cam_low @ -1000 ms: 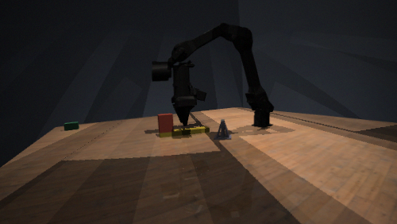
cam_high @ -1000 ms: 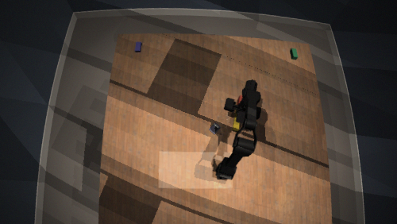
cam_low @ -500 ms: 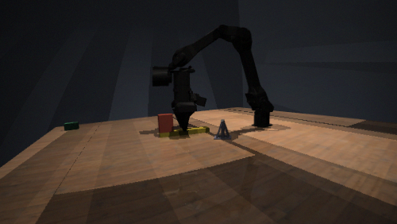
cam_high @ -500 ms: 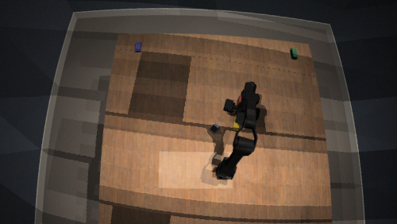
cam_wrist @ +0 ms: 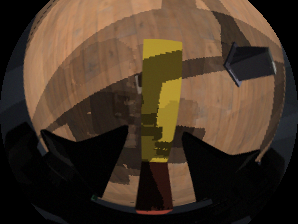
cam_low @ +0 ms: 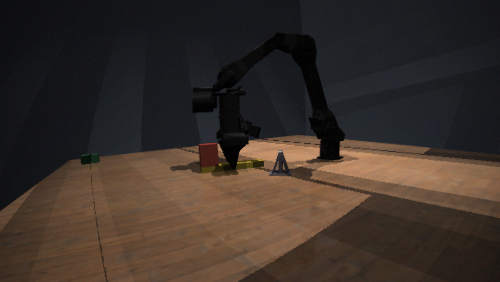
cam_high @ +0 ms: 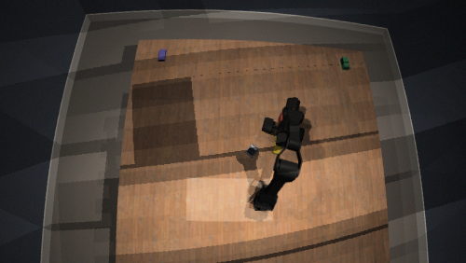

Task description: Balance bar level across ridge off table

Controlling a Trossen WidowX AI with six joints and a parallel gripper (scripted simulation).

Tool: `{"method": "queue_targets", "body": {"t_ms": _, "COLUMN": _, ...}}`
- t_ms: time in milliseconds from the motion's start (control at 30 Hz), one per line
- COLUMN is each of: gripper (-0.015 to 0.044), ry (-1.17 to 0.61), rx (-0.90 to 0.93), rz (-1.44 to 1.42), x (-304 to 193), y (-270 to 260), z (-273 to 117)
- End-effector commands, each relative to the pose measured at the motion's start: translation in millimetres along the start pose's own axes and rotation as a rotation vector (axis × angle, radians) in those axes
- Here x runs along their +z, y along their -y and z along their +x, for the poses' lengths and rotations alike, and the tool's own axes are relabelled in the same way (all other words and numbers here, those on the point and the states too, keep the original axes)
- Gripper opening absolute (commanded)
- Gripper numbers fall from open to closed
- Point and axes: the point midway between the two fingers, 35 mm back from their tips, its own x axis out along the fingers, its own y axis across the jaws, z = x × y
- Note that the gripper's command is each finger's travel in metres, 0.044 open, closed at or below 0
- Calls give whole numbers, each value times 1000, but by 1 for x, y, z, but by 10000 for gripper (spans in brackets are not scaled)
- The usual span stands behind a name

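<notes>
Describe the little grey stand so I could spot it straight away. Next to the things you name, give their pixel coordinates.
Find the black arm [cam_high: 286,170] [cam_low: 311,75] on the wooden table. Near its lowered gripper [cam_low: 233,167] [cam_wrist: 156,132] lies a yellow bar [cam_high: 277,148] [cam_low: 252,164] [cam_wrist: 170,100]. The stand [cam_high: 252,150] [cam_low: 280,164] [cam_wrist: 252,64] is beside it: grey, narrowing upward, unlike the flat-lying bar.

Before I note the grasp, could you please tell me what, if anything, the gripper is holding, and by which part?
Nothing is held: the open fingers stand on either side of the yellow bar, with gaps.
</notes>
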Motion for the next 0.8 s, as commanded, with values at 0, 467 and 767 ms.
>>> {"method": "queue_targets", "body": {"t_ms": 0, "gripper": 315, "ry": -1, "rx": -7, "rz": -5, "x": 0, "y": 1, "z": 0}}
{"method": "queue_targets", "body": {"t_ms": 467, "gripper": 130, "ry": 0, "rx": 0, "rz": 0, "x": 0, "y": 0, "z": 0}}
{"method": "queue_targets", "body": {"t_ms": 767, "gripper": 0, "ry": -1, "rx": 0, "rz": -1, "x": -3, "y": 0, "z": -16}}
